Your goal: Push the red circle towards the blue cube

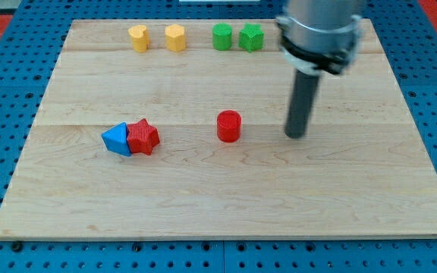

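Observation:
The red circle stands near the middle of the wooden board. My tip rests on the board to the view's right of the red circle, a clear gap apart from it. A blue block, wedge-like in shape, lies at the view's left, touching a red star on its right side. No other blue block shows.
Along the view's top edge stand a yellow block, a second yellow block, a green cylinder and a green block. The arm's grey body hangs over the top right. Blue matting surrounds the board.

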Robot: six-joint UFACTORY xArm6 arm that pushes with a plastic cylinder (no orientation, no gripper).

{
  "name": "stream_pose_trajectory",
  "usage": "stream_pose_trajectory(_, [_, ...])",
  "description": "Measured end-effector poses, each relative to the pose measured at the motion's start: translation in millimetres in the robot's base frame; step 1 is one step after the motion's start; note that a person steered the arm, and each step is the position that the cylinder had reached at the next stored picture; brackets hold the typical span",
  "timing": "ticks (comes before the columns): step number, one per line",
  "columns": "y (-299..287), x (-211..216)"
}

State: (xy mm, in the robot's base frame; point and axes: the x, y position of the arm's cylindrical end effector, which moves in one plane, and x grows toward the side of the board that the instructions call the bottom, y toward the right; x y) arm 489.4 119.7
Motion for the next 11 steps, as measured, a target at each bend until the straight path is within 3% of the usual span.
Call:
stream_pose_trajectory(1, [-85.7, 12.8])
stream_pose_trajectory(2, [-134.5, -15.7])
stream_pose_trajectory(3, [-98.3, -54.6])
stream_pose_trajectory(5, [-104.4, -76.3])
stream_pose_trajectory(7, [59.5, -96.4])
stream_pose_trajectory(8, [60.8, -152.8])
stream_pose_trajectory(11, [90.7, -184.5])
